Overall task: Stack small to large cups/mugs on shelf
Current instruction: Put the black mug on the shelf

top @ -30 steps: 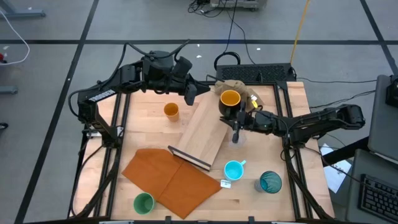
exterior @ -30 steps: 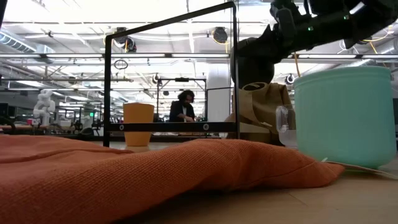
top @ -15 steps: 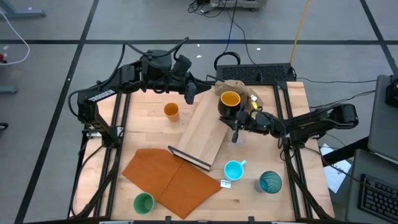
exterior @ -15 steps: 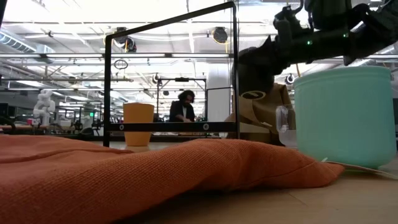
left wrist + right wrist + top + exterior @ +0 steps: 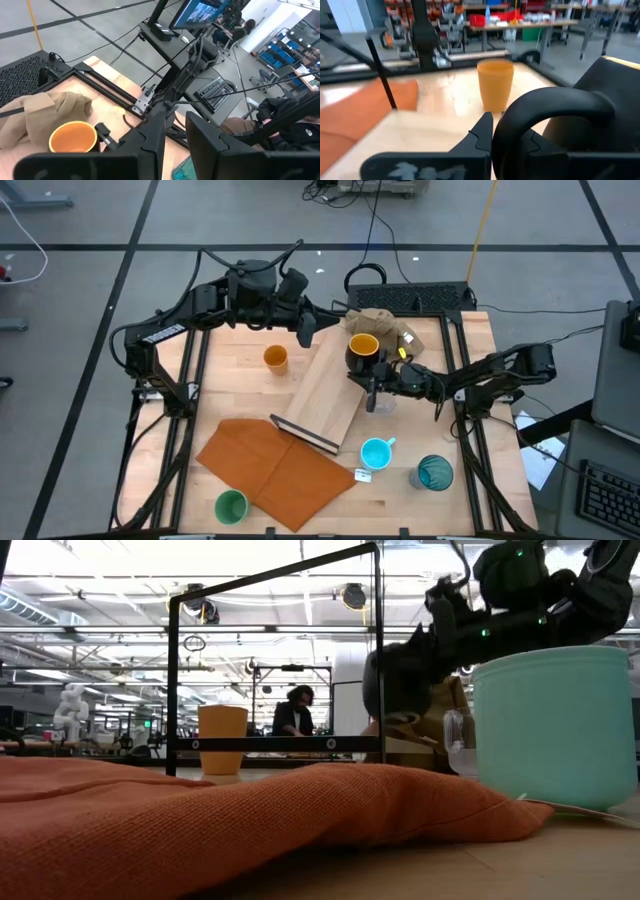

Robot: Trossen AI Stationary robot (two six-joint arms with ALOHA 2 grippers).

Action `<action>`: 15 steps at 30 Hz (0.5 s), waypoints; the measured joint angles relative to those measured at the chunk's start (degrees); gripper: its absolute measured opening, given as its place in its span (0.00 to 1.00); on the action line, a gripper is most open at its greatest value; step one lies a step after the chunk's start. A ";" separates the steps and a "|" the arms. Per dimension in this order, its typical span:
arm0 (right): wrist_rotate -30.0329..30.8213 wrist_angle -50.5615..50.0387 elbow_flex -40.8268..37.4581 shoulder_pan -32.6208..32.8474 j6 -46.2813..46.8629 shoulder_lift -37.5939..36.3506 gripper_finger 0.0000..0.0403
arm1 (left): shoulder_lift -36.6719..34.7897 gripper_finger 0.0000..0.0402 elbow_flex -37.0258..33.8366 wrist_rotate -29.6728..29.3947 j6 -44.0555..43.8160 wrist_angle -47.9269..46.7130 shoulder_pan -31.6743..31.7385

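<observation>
While clamped on its handle | right tool (image 5: 374,383) | dark yellow-lined mug (image 5: 362,348) upright, lifted

Overhead we look down at a slant; low camera sits level at desk (image 5: 240,385) height — both share the orange cup (image 5: 275,358).

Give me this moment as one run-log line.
right gripper: shut on dark mug handle, over shelf edge | left gripper: idle at table's far side | shelf: no cups on it
</observation>
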 joint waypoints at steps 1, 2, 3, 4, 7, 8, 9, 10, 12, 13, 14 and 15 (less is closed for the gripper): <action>0.03 0.65 -0.02 0.00 0.32 0.54 0.03 | 0.00 0.19 0.00 0.01 0.05 -0.01 0.00; 0.01 1.41 0.00 -0.04 0.56 0.99 0.03 | 0.00 0.19 0.00 0.02 0.08 0.06 0.00; 0.05 2.15 0.00 -0.04 0.65 1.38 0.03 | 0.00 0.19 0.00 0.02 0.08 0.10 0.00; 0.03 2.59 0.02 -0.04 0.70 1.93 0.03 | 0.00 0.19 0.00 0.02 0.08 0.12 0.00; 0.03 1.91 -0.01 -0.04 1.29 3.16 0.03 | 0.00 0.19 0.00 0.54 0.07 0.53 0.00; -0.01 2.05 -0.02 -0.04 1.35 3.42 0.03 | 0.00 0.19 0.00 0.75 0.06 0.73 0.00; -0.01 2.27 -0.02 -0.04 1.38 3.48 0.03 | 0.00 0.19 0.00 1.06 0.06 0.94 0.00; 0.01 2.95 -0.02 -0.11 1.46 3.68 0.03 | 0.00 0.19 0.00 1.30 0.06 1.11 0.00; -0.03 3.04 0.07 -0.43 1.86 4.05 0.03 | 0.00 0.19 0.00 1.57 0.02 1.23 0.00; 0.01 2.25 0.05 -0.57 1.90 4.16 0.03 | 0.00 0.19 0.00 1.63 0.01 1.25 -0.02; 0.00 1.75 -0.01 -0.73 1.95 4.24 0.03 | 0.00 0.19 0.00 1.64 -0.01 1.25 -0.01; 0.03 1.57 -0.06 -0.87 2.05 4.28 0.03 | 0.00 0.19 0.00 1.66 -0.05 1.25 -0.02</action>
